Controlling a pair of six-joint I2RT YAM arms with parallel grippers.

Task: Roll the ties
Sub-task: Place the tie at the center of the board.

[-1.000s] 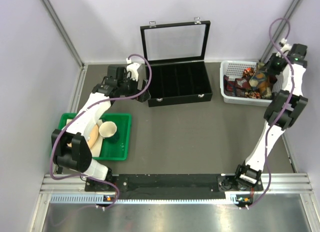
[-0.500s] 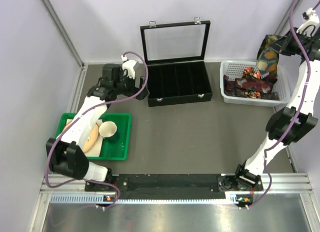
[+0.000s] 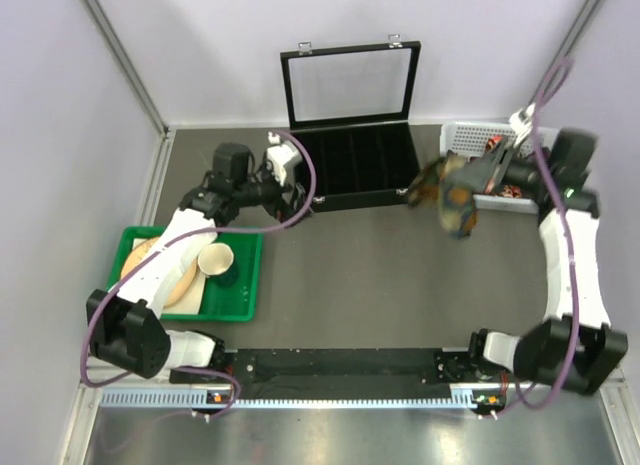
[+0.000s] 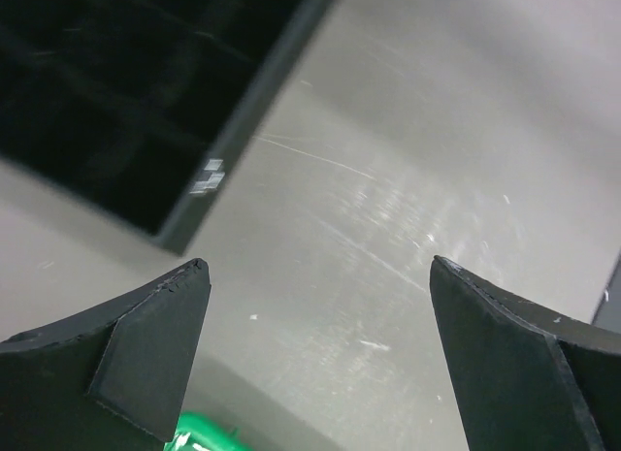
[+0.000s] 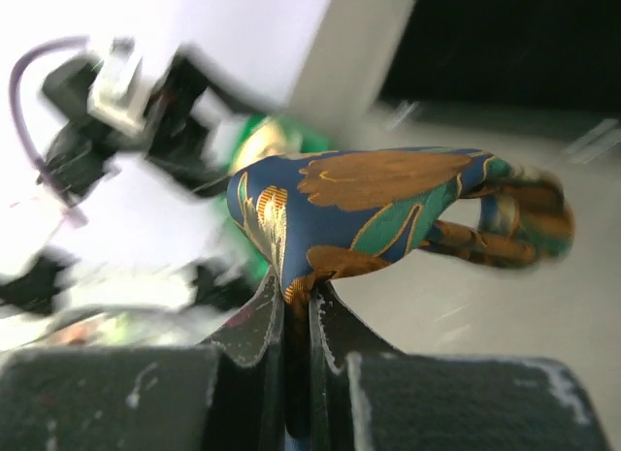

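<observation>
Held tie (image 5: pixel 369 194): blue with gold-brown and green figures, bunched into a loose loop. Hangs in the air right of centre in the top view, between the black case (image 3: pixel 350 198) and the white basket (image 3: pixel 470 130), above the worktop (image 3: pixel 380 275). Blurred there, so exact drape not clear.
Right pincer (image 5: pixel 296 301): clamped on a fold of that tie, fingers almost together with the cloth pinched between them.
Left pincer (image 4: pixel 318 267): spread wide and gripping nothing. Poised over bare worktop just beside the lower left corner of the case in the top view.
Other ties (image 3: pixel 497 143): heaped in the white basket at upper right, only partly in sight behind the right arm. Not rolled, as far as can be made out.
Case: upper centre, lid raised; no roll to be seen in its dark compartments.
Done: one tie out of the basket and in a grip; nothing rolled yet.
Remaining: by judgement nearly all of it. Laying this tie out flat on the worktop, rolling it up, probably stowing it in a compartment, then the same for the heap.
Progress: very early.
</observation>
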